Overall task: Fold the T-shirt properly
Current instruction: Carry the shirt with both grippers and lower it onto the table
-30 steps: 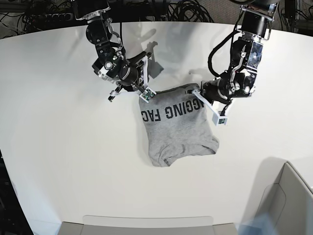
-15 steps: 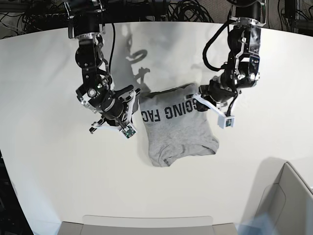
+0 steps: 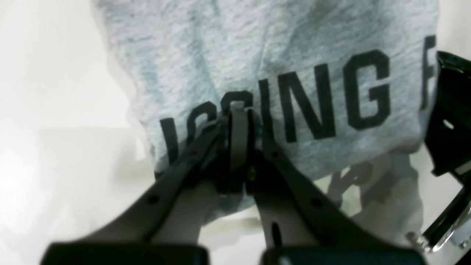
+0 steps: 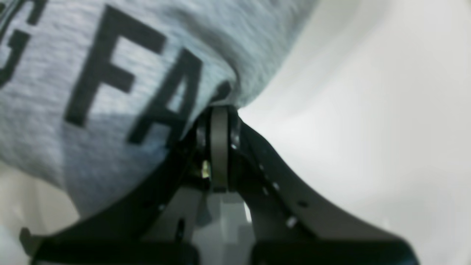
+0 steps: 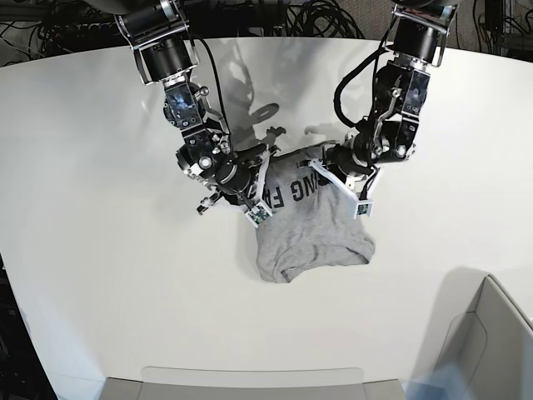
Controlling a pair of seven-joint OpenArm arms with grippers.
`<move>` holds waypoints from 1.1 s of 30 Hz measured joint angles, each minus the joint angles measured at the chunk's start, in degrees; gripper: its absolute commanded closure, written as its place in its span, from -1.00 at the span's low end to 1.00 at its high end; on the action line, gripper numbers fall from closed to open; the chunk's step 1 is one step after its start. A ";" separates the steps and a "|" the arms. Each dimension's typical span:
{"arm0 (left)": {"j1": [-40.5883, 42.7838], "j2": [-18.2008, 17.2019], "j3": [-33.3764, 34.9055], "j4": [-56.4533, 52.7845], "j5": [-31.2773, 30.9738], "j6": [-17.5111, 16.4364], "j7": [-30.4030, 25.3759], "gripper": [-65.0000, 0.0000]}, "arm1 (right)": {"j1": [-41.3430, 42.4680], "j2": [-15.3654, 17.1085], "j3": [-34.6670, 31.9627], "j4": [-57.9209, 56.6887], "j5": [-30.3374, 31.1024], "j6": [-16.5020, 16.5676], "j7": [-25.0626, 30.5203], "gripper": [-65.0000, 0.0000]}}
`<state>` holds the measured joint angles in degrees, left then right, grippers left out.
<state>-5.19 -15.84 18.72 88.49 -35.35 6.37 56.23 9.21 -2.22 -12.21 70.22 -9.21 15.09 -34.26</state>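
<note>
The T-shirt (image 5: 310, 225) lies near the middle of the white table (image 5: 100, 275), printed side up, its black block lettering running along the far edge. Its near part rests flat on the tabletop, bunched into a rough rectangle with a curved, wrinkled near hem, while the far edge is pinched at two places.

The right gripper (image 5: 261, 182) — on the left side of the base view — is clenched on the far left corner of the T-shirt. Its wrist view shows the cloth (image 4: 110, 73) draped over the closed jaws, the letters "FA" sitting just beside the tips (image 4: 219, 114), with bare table to the right. The left gripper (image 5: 329, 165), on the right side of the base view, is clamped on the far right part of the same edge; in its own view the jaws (image 3: 238, 117) meet on the fabric (image 3: 294, 55) right over the letters, partly hiding them, so only "ING" reads clearly.

Both arms reach in from the far side and their dark links and white brackets cover the shirt's far edge. Their shadows fall on the table behind the garment. In the left wrist view a piece of the other arm (image 3: 450, 121) intrudes at the right edge.

A tangle of black cables (image 5: 275, 18) lies beyond the far rim of the table, and a pale grey bin (image 5: 487, 350) — only partly in view — stands at the near right corner.
</note>
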 measured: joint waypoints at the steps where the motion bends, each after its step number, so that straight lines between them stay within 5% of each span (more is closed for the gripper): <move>1: 0.98 -1.03 -0.02 0.00 -0.39 -0.42 -0.57 1.00 | 0.35 -0.66 -0.68 -0.87 -0.07 -0.37 0.48 1.00; 10: 5.46 -7.23 -10.14 0.37 -0.87 -1.07 -0.76 1.00 | 5.88 -6.86 -9.97 -10.58 0.26 -0.37 1.05 1.00; 22: 5.55 -17.07 -12.79 -4.52 -0.57 -0.59 -3.28 1.00 | 7.58 -6.91 -23.54 -12.96 15.56 -11.72 2.14 1.00; 28: 5.97 -16.85 -13.46 -3.87 -0.46 -0.55 -3.65 1.00 | 5.66 -2.14 -23.61 -4.02 15.17 -12.39 -2.56 1.00; 33: 8.15 -16.41 -22.56 1.68 -0.63 -0.26 -3.15 1.00 | 3.76 3.76 -23.58 8.74 14.91 -12.63 -3.56 1.00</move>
<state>2.96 -32.25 -3.84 90.17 -35.99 6.11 53.08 12.97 1.54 -35.79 78.96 5.69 2.46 -37.82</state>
